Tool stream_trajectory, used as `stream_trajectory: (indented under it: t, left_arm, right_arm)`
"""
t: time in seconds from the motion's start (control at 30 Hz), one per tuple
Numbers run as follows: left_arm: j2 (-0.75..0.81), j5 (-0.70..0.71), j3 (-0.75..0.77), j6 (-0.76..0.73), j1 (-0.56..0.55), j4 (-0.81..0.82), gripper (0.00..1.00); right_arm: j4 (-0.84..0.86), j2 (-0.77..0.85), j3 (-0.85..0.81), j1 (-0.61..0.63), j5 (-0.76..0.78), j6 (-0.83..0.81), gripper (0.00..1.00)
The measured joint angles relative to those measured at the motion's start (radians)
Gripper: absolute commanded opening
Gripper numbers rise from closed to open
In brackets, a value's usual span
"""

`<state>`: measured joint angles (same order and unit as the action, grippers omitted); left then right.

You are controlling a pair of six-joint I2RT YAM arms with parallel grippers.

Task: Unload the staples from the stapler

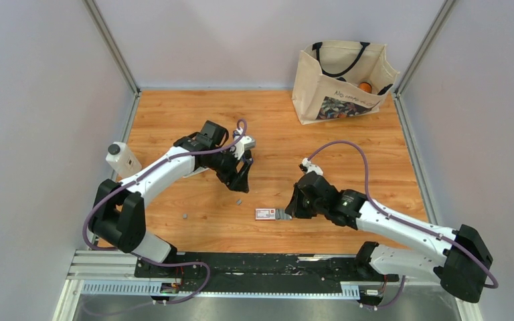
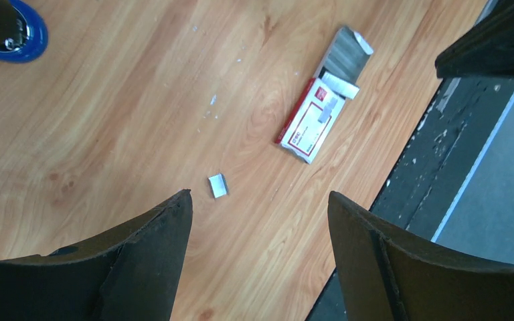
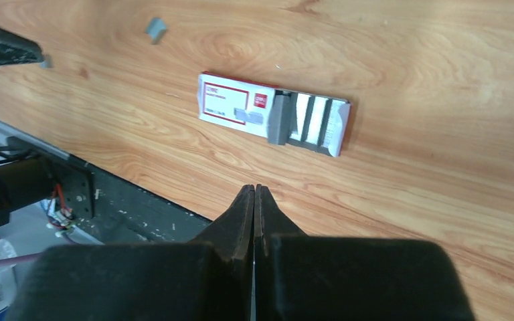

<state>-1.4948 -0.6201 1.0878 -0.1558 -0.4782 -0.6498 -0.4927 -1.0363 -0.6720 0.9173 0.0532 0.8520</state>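
Near lip of table [image 1: 207,235]: carton [image 3: 241,107], tray slid out, lies close to the drop. My right gripper [image 3: 254,190] is just beside it, pinched tight, empty. Further in, loose staples [image 2: 217,185] on the wood, so some unloading is done, I judge. Left gripper [image 2: 258,200] above them, spread wide, carrying nothing. Stapler [image 2: 15,37]: only a blue end shows; can't tell if emptied. Open wood beyond, up to the bag [image 1: 340,80].

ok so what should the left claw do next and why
Probably lower the left claw and close it on the loose staples. Its jaws stand wide open and empty, a loose strip of staples lies on the table just ahead of it, and the stapler sits apart at the edge of its view. The right claw is shut on nothing near the carton. Whether staples remain inside cannot be seen.
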Motion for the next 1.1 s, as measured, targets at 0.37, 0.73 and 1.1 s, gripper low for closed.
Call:
stream_trajectory:
  t: [0.37,0.73,1.1]
  left_arm:
    - [0.0,0.058,-0.021,-0.103,-0.01,-0.015,0.83]
    - [-0.012,0.242,-0.095,-0.169,-0.118,-0.049,0.84]
    - [-0.161,0.404,-0.109,-0.161,-0.241,0.003,0.62]
  right_arm:
    - [-0.038,-0.103,-0.1,0.01,0.089,-0.023,0.07]
    - [-0.01,-0.087,-0.107,-0.06,0.112,-0.083,0.24]
    - [0.003,0.094,-0.021,-0.149,0.112,-0.091,0.2]
